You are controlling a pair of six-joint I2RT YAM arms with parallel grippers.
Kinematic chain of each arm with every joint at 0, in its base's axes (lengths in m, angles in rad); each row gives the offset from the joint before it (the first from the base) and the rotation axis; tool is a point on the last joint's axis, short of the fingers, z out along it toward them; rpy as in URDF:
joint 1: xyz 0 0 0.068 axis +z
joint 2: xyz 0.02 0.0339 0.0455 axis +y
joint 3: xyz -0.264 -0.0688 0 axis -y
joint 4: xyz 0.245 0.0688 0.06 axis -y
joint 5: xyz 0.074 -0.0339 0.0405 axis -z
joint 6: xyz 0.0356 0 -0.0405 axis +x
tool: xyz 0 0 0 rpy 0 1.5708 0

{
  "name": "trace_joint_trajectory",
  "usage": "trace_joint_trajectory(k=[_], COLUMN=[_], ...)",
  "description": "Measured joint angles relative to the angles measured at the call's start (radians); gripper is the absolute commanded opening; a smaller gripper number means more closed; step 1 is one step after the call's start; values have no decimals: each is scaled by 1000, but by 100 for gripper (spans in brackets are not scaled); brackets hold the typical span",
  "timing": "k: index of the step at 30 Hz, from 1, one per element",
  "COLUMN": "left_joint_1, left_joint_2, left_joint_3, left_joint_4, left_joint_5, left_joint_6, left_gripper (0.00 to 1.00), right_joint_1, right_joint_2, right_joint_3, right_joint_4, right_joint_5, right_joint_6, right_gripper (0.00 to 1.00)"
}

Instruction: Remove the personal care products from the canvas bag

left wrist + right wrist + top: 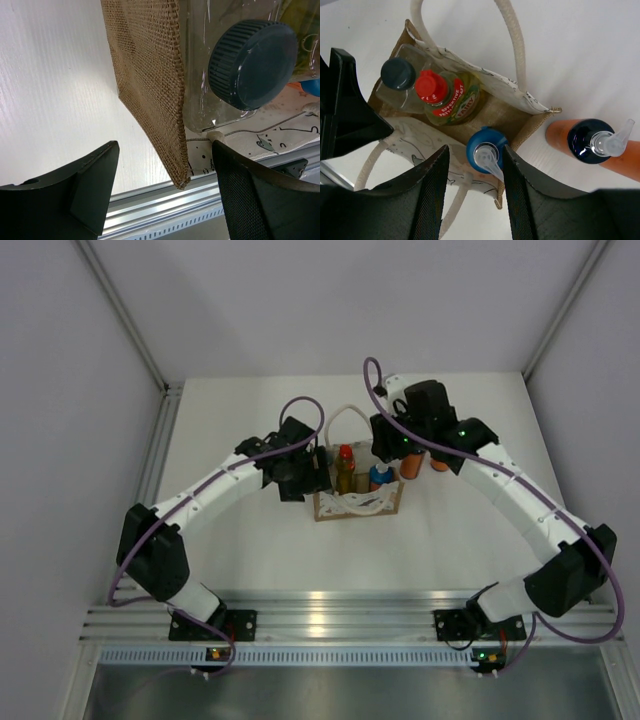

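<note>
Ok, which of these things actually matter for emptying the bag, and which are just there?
Part of the job: canvas bag; inside it, grey-capped clear bottle, red-capped amber bottle, light-blue pump bottle; beside it, orange bottle with dark blue cap.

Just there: aluminium rail, white table, both fixtures.

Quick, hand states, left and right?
Left hand: open, straddling the bag wall.
Right hand: open, fingers above the light-blue cap, not clamped on it.

White table [300, 560], aluminium rail [340, 620]
</note>
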Motion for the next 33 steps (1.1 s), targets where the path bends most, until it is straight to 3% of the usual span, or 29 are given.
trace_joint_trajectory(k=[11, 25, 33], left_joint_1=[0, 0, 0], left_joint_2=[8, 8, 8], left_joint_3=[3, 4, 4], left_joint_4=[0, 0, 0], left_joint_5=[4, 3, 3], left_joint_6=[2, 2, 1], left_gripper=[80, 80, 80], right_joint_1=[2, 2, 2], right_joint_2=[51, 111, 111], right_joint_3=[-27, -27, -39], right_joint_4=[-70, -72, -70], right_joint_5=[2, 19, 26], right_joint_6=[-79, -96, -96], right_gripper=[44, 31, 31])
